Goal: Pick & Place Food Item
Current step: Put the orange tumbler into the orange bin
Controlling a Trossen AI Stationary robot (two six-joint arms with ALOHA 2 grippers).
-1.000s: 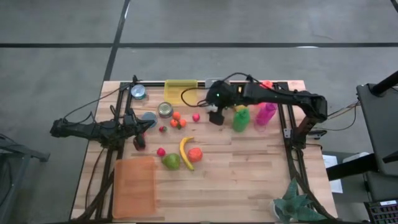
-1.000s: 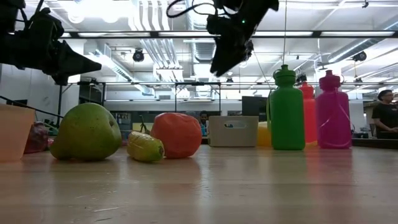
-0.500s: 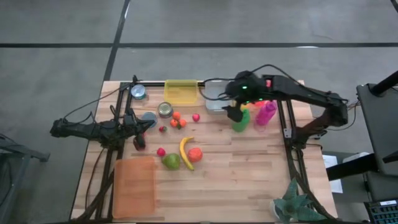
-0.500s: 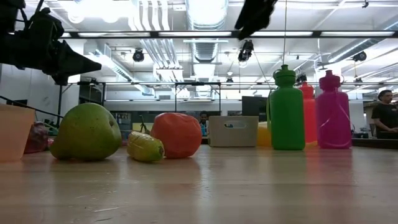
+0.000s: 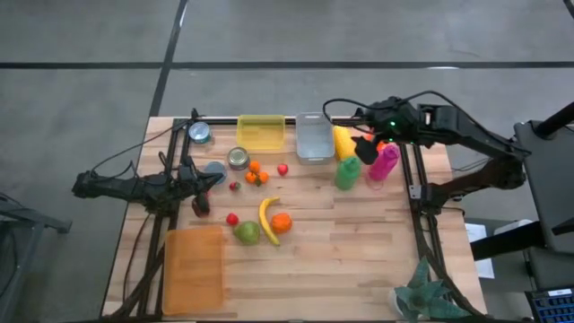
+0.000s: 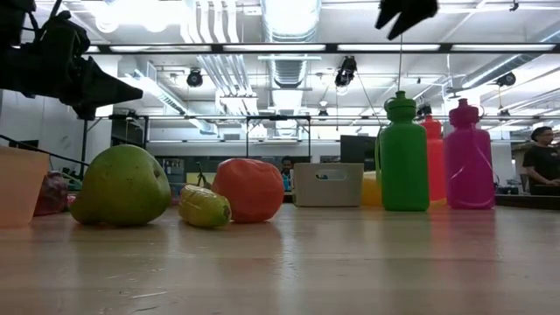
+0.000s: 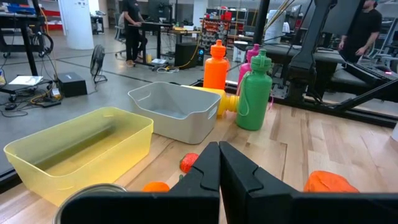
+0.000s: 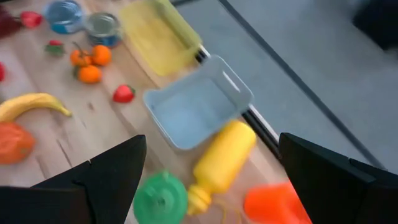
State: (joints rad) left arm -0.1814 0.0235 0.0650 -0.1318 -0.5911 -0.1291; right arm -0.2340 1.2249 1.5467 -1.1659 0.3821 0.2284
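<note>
Our right gripper [image 5: 367, 149] hangs empty, fingers spread, above the green bottle [image 5: 347, 171] (left gripper [image 5: 199, 202] clenched, idle). Descending carelessly, we could topple it. The fruit [image 5: 261, 219] lies mid-table.

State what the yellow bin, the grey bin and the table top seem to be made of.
Yellow bin: translucent plastic, probably; light passes through its glossy walls. Grey bin: opaque plastic, likely moulded, with a smooth matte rim and handle cut-outs. Table top: pale wood planks with visible grain and seams.
</note>
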